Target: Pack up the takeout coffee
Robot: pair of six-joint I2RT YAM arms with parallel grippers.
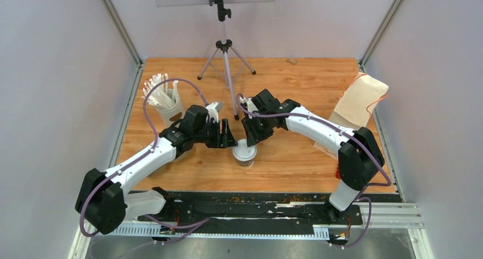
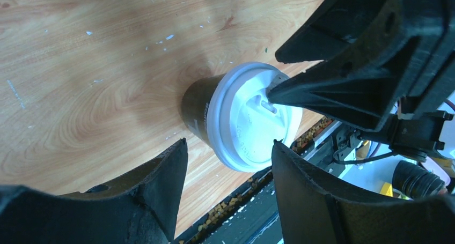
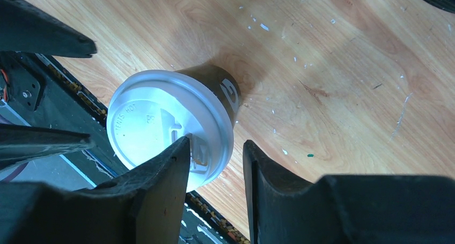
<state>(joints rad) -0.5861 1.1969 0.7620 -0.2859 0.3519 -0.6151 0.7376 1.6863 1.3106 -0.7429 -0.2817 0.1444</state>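
Observation:
One takeout coffee cup [image 1: 244, 154], black with a round white lid, stands upright on the wooden table near its front edge. My left gripper [image 1: 228, 135] hovers just behind and left of it, open and empty. In the left wrist view the cup [image 2: 196, 107] and its lid [image 2: 241, 126] lie just beyond the left gripper [image 2: 229, 147]. My right gripper [image 1: 250, 135] is partly closed over the cup's back edge. In the right wrist view the right gripper [image 3: 217, 145] straddles the lid's rim [image 3: 161, 120], with one fingertip [image 3: 180, 153] over the lid. No other black cups show.
A white cup of straws [image 1: 165, 102] stands at the back left. A paper bag [image 1: 359, 102] lies at the right edge. A tripod [image 1: 226, 60] stands at the back middle. The black base rail [image 1: 256, 205] runs just in front of the cup.

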